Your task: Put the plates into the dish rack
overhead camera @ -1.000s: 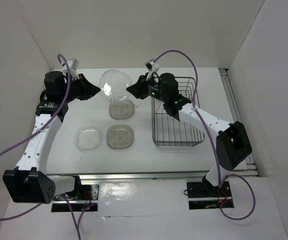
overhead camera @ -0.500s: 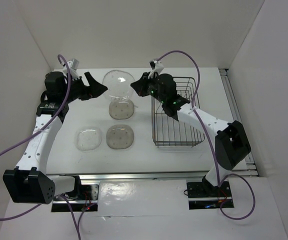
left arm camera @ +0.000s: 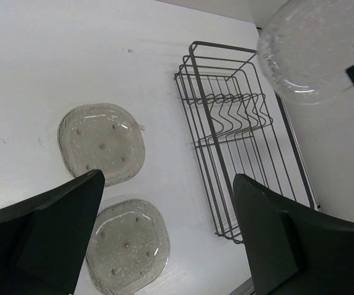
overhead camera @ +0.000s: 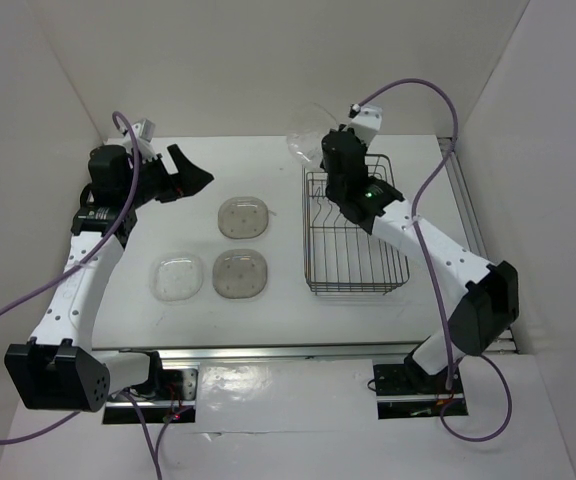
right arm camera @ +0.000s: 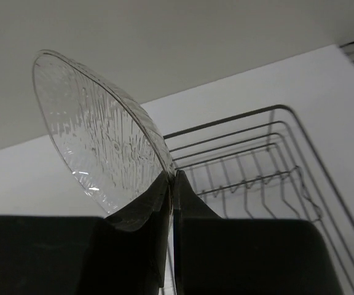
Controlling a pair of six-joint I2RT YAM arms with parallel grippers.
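My right gripper (overhead camera: 320, 150) is shut on the rim of a clear plate (overhead camera: 306, 132), held tilted in the air over the far left corner of the dish rack (overhead camera: 356, 262). In the right wrist view the clear plate (right arm camera: 97, 132) stands up out of the pinched gripper (right arm camera: 171, 176), with the rack (right arm camera: 269, 153) behind. My left gripper (overhead camera: 196, 178) hangs open and empty above the table's far left; its view shows the gripper (left arm camera: 168, 236) above two smoky plates (left arm camera: 101, 143) (left arm camera: 128, 246). On the table lie two smoky plates (overhead camera: 243, 217) (overhead camera: 240, 273) and a clear plate (overhead camera: 176, 276).
The dark wire rack (left arm camera: 238, 147) holds no plates and has a row of upright prongs near its far end. White walls close in the table at the back and both sides. A rail (overhead camera: 468, 215) runs along the table's right edge.
My left gripper opened and let go of the clear plate. My right gripper kept its hold and carried the plate to the right, over the rack's far corner.
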